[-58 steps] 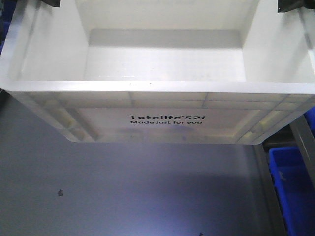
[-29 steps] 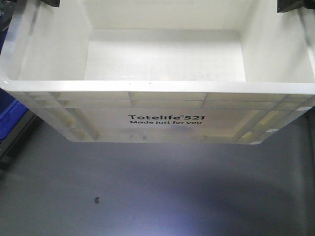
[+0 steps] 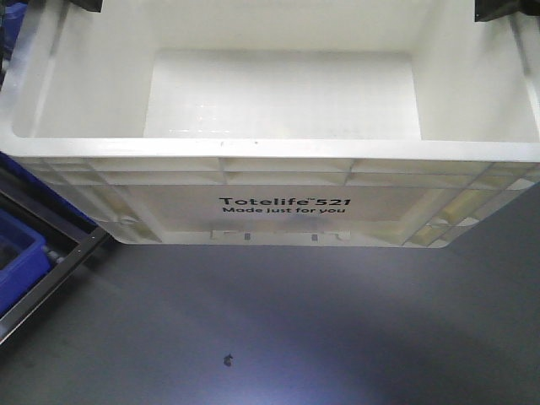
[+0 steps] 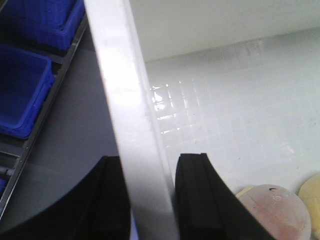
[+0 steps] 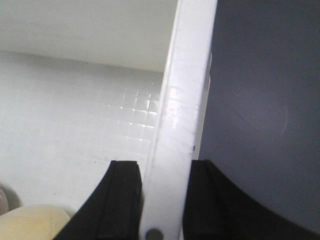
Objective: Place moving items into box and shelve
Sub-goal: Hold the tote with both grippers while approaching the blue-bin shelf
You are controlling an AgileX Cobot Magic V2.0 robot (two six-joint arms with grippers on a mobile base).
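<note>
White box (image 3: pixel 278 160) clamped at both side walls, over grey floor (image 3: pixel 278 329).
Left fingers (image 4: pixel 195 200) pinching left rim; right fingers (image 5: pixel 122 200) pinching right rim; pinkish-brown ball (image 4: pixel 272 212) and cream-yellow ball (image 4: pixel 312 192) just beside each other on box bottom; blue bins (image 4: pixel 20 90) in rack at left.

Blue bins (image 4: pixel 22 92) sit in a metal rack (image 3: pixel 63 260) at lower left; a dark speck (image 3: pixel 226 360) marks the grey floor (image 3: pixel 337 321).
</note>
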